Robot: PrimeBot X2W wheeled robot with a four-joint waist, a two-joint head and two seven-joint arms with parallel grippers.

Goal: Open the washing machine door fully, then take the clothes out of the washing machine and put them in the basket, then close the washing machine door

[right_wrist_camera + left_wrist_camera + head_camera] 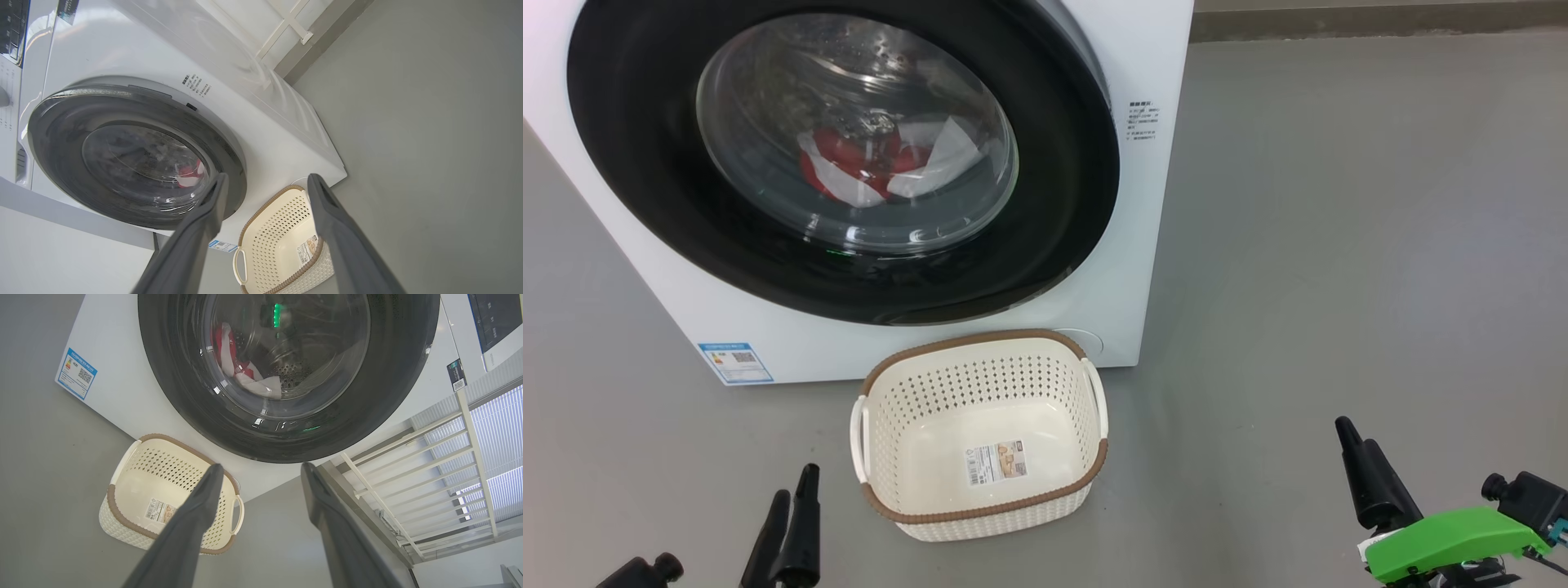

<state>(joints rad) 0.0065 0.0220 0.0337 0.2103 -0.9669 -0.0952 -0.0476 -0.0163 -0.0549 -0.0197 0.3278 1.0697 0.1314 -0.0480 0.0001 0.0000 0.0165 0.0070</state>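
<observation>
Head view: washing machine door [849, 269] shut, clothes [866, 167] behind its glass, basket [980, 339] empty just in front; left gripper [796, 483] and right gripper [1357, 435] low, fingers apart, empty, so probably hook the door's right rim edge and swing wide.

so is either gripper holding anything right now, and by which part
Nothing is held. The left gripper and right gripper are both open and empty, clear of the door and the basket.
</observation>
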